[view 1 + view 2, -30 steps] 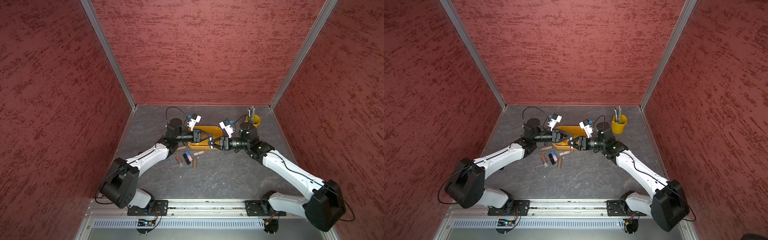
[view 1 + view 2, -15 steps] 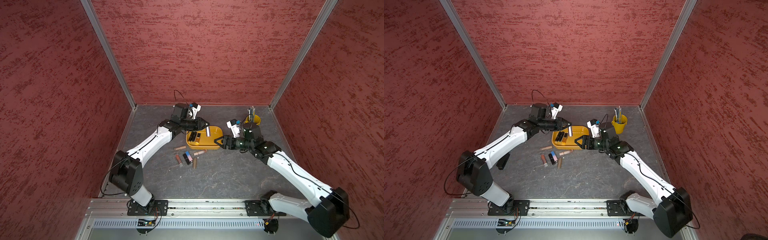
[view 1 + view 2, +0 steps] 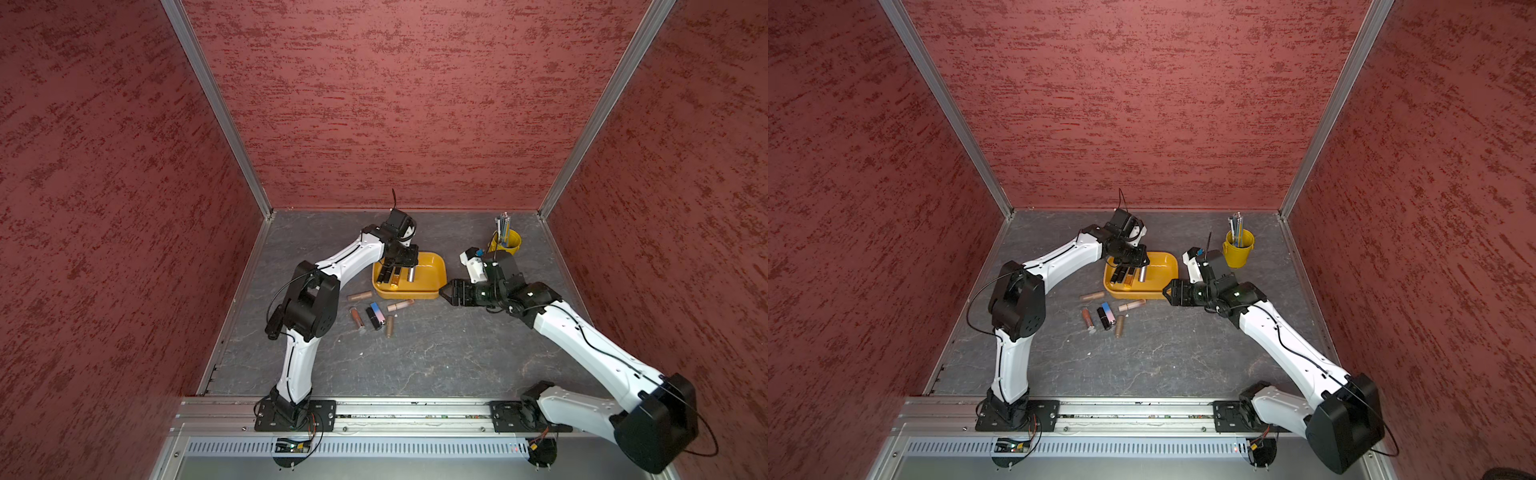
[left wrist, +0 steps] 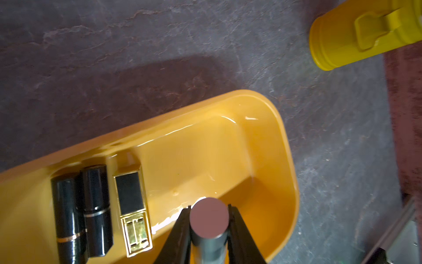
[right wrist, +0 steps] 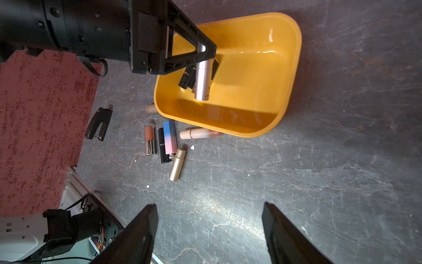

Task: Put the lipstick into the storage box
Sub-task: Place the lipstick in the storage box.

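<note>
The mustard-yellow storage box [image 3: 432, 270] [image 3: 1165, 264] lies at the back middle of the table. My left gripper [image 3: 402, 261] [image 4: 209, 209] hangs over its left half, shut on a silver lipstick [image 4: 209, 219] [image 5: 202, 80] that points down into the box. Two black lipsticks [image 4: 96, 205] and a black-and-gold one [image 4: 132, 205] lie inside it. My right gripper [image 3: 446, 291] [image 5: 209, 208] is open and holds nothing, just right of the box's near corner. Several more lipsticks [image 3: 374, 313] [image 5: 170, 139] lie on the table in front of the box.
A small yellow pen cup [image 3: 508, 242] [image 4: 356, 34] with pens stands at the back right. A black stapler [image 5: 99, 124] lies near the left wall. Red walls close in the back and both sides, and a metal rail [image 3: 374, 409] runs along the front.
My left gripper has carried the silver lipstick down into the box. My right gripper has opened and drawn back to the right, away from the box.
</note>
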Controlling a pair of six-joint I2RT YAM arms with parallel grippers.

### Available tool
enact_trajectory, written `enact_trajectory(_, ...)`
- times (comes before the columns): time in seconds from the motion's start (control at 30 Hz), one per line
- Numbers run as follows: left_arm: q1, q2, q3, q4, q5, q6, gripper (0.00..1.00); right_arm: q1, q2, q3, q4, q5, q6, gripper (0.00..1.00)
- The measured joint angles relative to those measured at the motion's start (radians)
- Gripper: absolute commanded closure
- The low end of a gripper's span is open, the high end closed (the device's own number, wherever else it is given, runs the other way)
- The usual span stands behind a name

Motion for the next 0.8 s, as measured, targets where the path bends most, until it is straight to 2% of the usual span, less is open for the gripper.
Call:
enact_trajectory(0.33, 0.0, 0.117, 0.121, -0.074, -0.076, 0.038, 0.82, 0.0, 0.018, -0.005, -0.005, 0.008, -0.011, 0.23)
enact_trajectory(0.8, 0.009, 0.223, 0.214, -0.127, -0.087, 0.047, 0.76, 0.0, 0.027, -0.006, -0.004, 0.007, -0.018, 0.23)
